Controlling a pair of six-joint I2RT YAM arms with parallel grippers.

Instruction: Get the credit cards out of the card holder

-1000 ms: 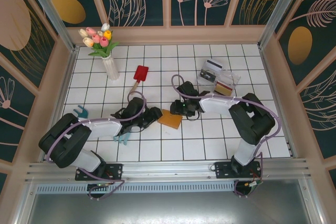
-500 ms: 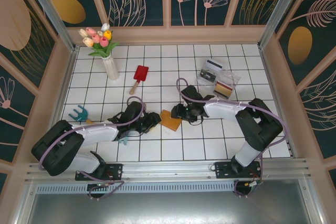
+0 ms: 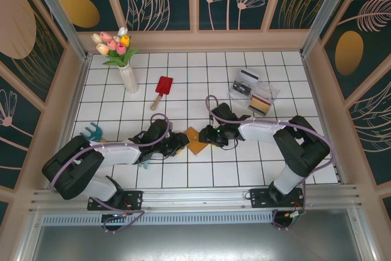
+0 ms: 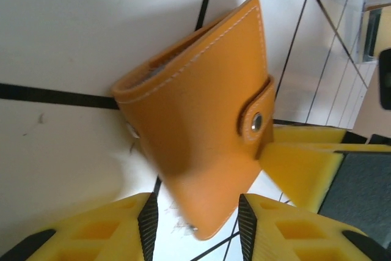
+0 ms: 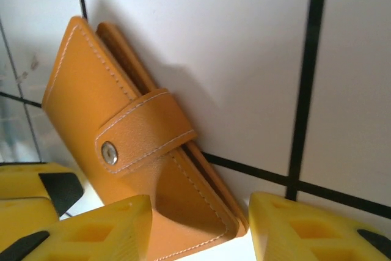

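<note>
**Card holder (image 3: 197,140), snapped shut**

It lies flat on the tiled table (image 3: 244,169). My left gripper (image 4: 197,229) is just left of it and my right gripper (image 5: 198,230) just right. Both jaws are parted, each straddling a corner.

One folded orange-brown card holder (image 3: 197,140) near the middle of the tabletop (image 3: 183,65), one red scoop (image 3: 162,88) behind it, and one white vase (image 3: 128,77) of tulips (image 3: 113,44) by the far left corner. Two teal plastic things: a pronged rake (image 3: 93,131) at the left edge and a partly covered teal piece (image 3: 144,163) toward the near edge. One clear tray (image 3: 264,90) toward the far right corner, contents too small to count.
</note>
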